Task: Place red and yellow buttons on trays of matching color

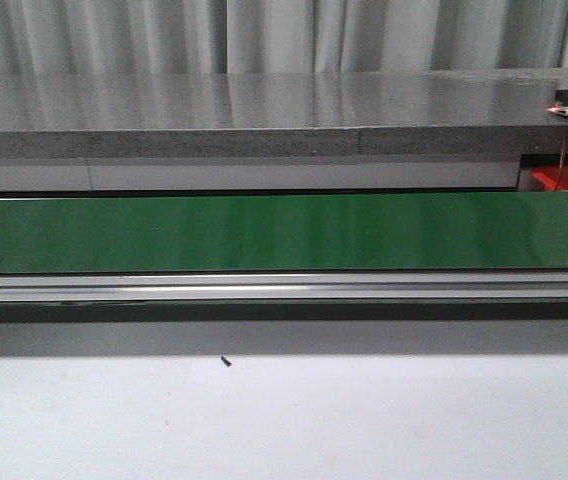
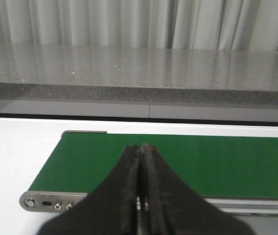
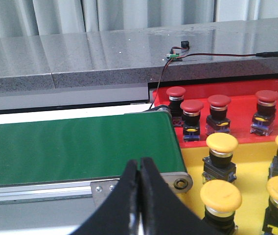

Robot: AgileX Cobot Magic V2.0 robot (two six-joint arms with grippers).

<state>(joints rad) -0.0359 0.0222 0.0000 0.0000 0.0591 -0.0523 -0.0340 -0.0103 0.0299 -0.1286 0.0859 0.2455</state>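
Four red buttons (image 3: 219,102) and four yellow buttons (image 3: 221,143) already stand on their red tray (image 3: 237,88) and yellow tray (image 3: 251,161), just beside my right gripper (image 3: 140,169), while both my grippers are closed on nothing and the green belt (image 1: 284,232) carries nothing.

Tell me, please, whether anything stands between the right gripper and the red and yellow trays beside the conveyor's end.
Nothing visible does. In the right wrist view the closed right gripper hangs over the green conveyor belt, and the yellow tray and red tray, both already holding push-buttons, lie just past the belt's end.
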